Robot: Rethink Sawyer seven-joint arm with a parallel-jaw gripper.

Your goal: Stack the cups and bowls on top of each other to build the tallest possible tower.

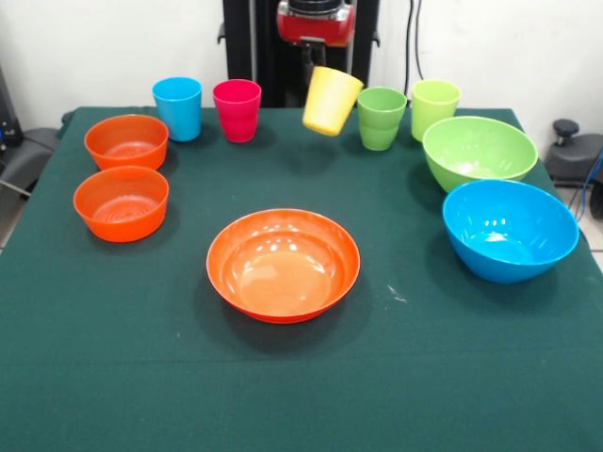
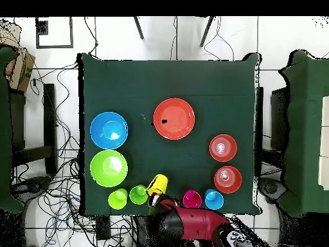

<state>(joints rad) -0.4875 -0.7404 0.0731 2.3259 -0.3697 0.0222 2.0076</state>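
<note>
The yellow cup (image 1: 331,100) is up off the table, tilted, hanging just under the red head of the arm at the far edge, and the gripper (image 1: 315,58) is clenched on its rim. From overhead, the same cup (image 2: 157,185) sits at the tip of the red arm (image 2: 193,225), between the green cups and the pink one. Around it, the back row lines up: sky blue cup (image 1: 178,108) and pink cup (image 1: 236,109) on one side, then a green cup (image 1: 381,118) just beside the lifted one, and a light green cup (image 1: 434,106) further along. No tower stands anywhere: every bowl rests alone on the green cloth (image 1: 113,358). The wide orange bowl (image 1: 283,265) sits open and empty in the middle, well apart from the cup row. Two small orange bowls (image 1: 125,142) and (image 1: 121,202) sit one in front of the other on one flank; on the other, the lime green bowl (image 1: 479,152) and the blue bowl (image 1: 509,230) nearly touch. Nothing lies between the raised cup and the centre bowl, only bare cloth. Cables trail on the floor around the table.
</note>
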